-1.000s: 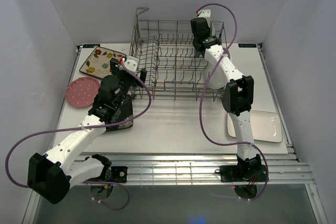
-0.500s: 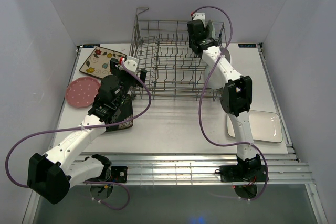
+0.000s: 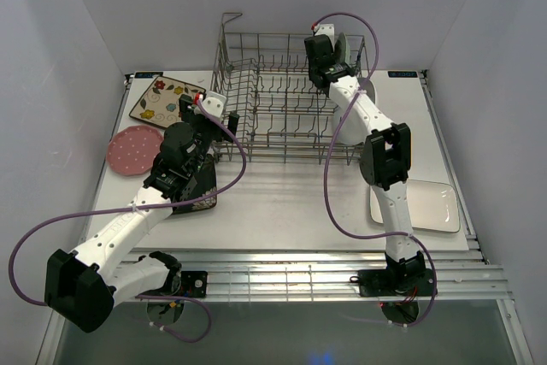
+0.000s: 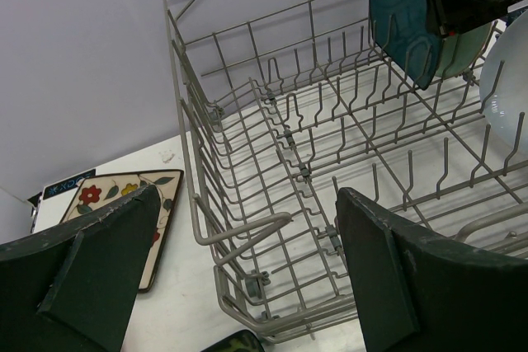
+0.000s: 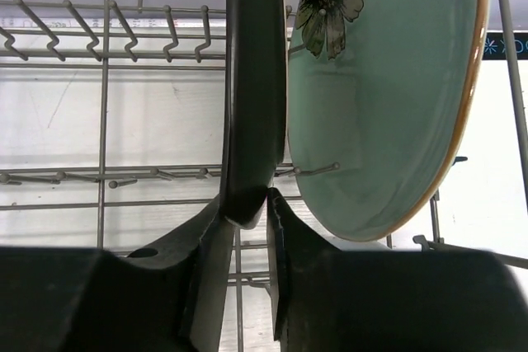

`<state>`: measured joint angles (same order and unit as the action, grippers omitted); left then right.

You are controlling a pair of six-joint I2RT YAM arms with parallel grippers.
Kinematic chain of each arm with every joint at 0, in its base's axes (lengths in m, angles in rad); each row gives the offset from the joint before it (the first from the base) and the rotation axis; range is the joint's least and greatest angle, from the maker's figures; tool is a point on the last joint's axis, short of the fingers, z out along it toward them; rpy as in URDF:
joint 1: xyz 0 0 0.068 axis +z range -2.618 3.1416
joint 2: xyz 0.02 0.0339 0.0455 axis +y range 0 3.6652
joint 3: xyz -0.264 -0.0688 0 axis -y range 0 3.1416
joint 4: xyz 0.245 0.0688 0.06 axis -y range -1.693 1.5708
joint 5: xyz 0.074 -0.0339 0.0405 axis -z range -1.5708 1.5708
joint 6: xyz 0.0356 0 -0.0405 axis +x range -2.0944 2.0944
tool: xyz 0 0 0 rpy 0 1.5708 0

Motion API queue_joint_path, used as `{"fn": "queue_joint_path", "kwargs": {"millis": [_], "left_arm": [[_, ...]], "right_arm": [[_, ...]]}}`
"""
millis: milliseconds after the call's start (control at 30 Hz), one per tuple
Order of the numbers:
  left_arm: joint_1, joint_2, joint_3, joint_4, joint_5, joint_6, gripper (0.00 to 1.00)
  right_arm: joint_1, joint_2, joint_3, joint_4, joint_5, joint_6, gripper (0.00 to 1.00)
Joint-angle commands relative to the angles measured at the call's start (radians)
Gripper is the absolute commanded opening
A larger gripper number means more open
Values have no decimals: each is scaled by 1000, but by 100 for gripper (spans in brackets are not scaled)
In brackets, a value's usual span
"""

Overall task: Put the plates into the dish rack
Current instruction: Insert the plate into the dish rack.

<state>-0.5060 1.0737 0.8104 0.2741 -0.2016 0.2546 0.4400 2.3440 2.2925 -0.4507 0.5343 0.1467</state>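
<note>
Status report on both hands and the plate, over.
Left hand open, beside dish rack. Right hand pinching teal plate upright inside rack, mint-green plate alongside. Nothing blocking.

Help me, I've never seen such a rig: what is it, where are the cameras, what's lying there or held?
Two robot arms stand at a table, each with a two-finger gripper. One picture looks down from above; two come from wrist cameras. On the table lie a pink dotted plate, a floral plate, a dark plate and a white plate, beside a dish rack. The left gripper is open, empty. The right gripper straddles a teal plate in the rack, beside a mint-green plate; whether it grips is unclear.
</note>
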Motion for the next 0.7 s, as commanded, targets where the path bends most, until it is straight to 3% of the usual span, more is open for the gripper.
{"fn": "queue_joint_path", "kwargs": {"millis": [0,67,167,667], "left_arm": [[0,-21,-2,17,-9,3,98],[0,-20,-4,17,-7,5,98],[-2,-17,-4,17,-9,3,98],[0,-18,-1,19,-10,6,98]], "right_arm": [[8,-72,-8,32,36,5,26],[6,-77,-24,52,49,5,14],[6,-78,-19,60,56,5,8],[6,-114,44,-26,63,-12,8]]}}
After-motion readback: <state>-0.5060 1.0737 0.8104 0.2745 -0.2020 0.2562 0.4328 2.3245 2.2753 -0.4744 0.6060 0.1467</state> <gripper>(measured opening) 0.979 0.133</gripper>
